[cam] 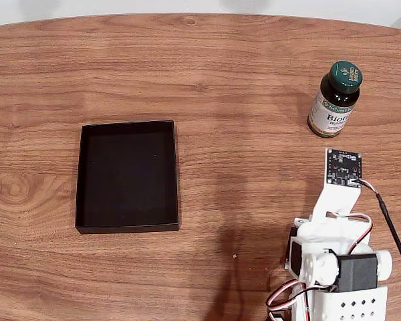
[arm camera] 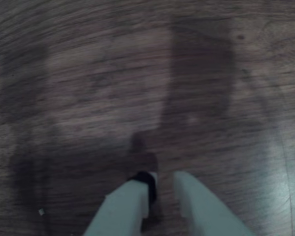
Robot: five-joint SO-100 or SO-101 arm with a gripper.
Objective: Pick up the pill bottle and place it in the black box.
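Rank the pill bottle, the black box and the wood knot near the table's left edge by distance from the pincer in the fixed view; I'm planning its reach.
The pincer appears to hang under the circuit board at the arm's tip.
1. Pill bottle: just beyond it, upper right.
2. Black box: well off to the left.
3. Wood knot: far left.

The arm (cam: 337, 267) is running off the fixed view's near edge, the pill bottle (cam: 334, 100) label's small print is blurring, and the wrist view's wood (arm camera: 113, 73) is smearing.
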